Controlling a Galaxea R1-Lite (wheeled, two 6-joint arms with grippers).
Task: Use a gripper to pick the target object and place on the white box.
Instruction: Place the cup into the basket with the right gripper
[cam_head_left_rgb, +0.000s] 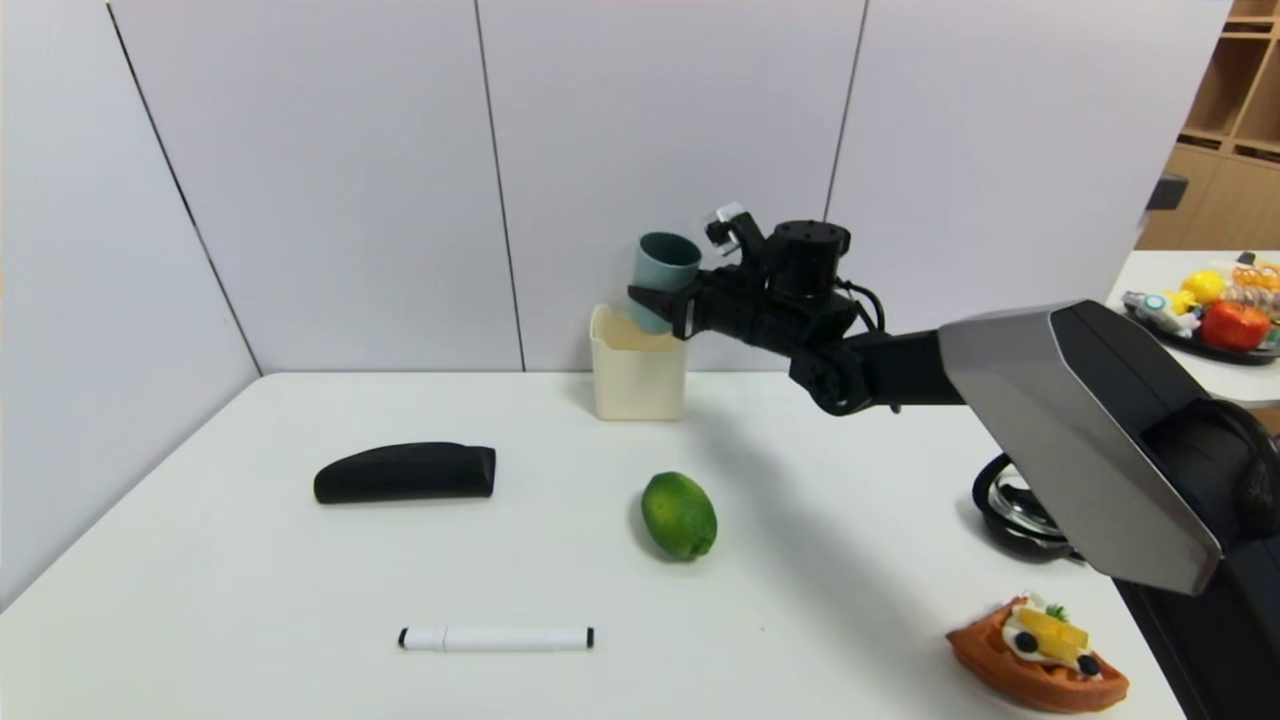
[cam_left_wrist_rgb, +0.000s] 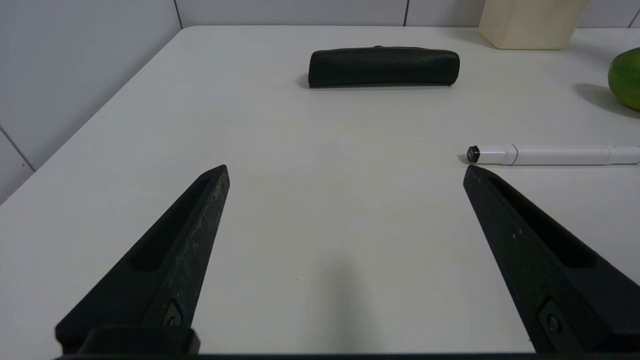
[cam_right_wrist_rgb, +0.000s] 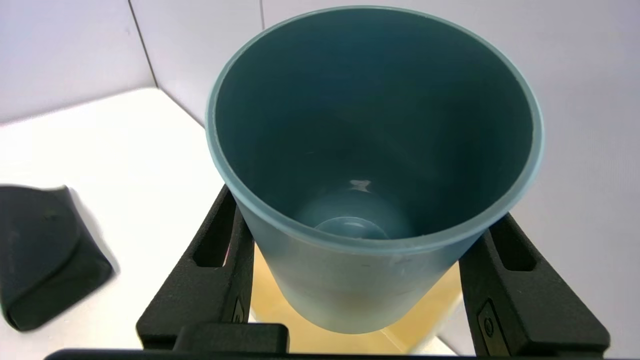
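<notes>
At the back of the desk (cam_head_left_rgb: 250, 600), near the wall, your right tool (cam_head_left_rgb: 662, 302) is holding the blue-grey tumbler (cam_head_left_rgb: 662, 278). Its two black fingers (cam_right_wrist_rgb: 210, 280) press on the tumbler from both sides, so the tool is closed tight on it. The tumbler stands almost upright with its open top facing up, and you can look right down into its dark teal inside in the right wrist view. Its bottom hangs just over the open top of the white box (cam_head_left_rgb: 638, 375). It looks like the bottom dips a little past the rim, but you cannot tell if it touches the box.

Your left tool (cam_left_wrist_rgb: 345, 175) is low over the near left part of the desk. Its fingers are spread wide apart and it holds nothing.

Other things lie on the desk. A black pouch (cam_head_left_rgb: 405, 472) sits to the left of the middle. A green lime (cam_head_left_rgb: 679, 515) sits in the middle, in front of the box. A white marker (cam_head_left_rgb: 496, 638) lies near the front edge. A toy waffle (cam_head_left_rgb: 1035, 658) with fruit on top is at the front right corner. A glass cup with a black handle (cam_head_left_rgb: 1015, 515) peeks out from behind the right arm.
</notes>
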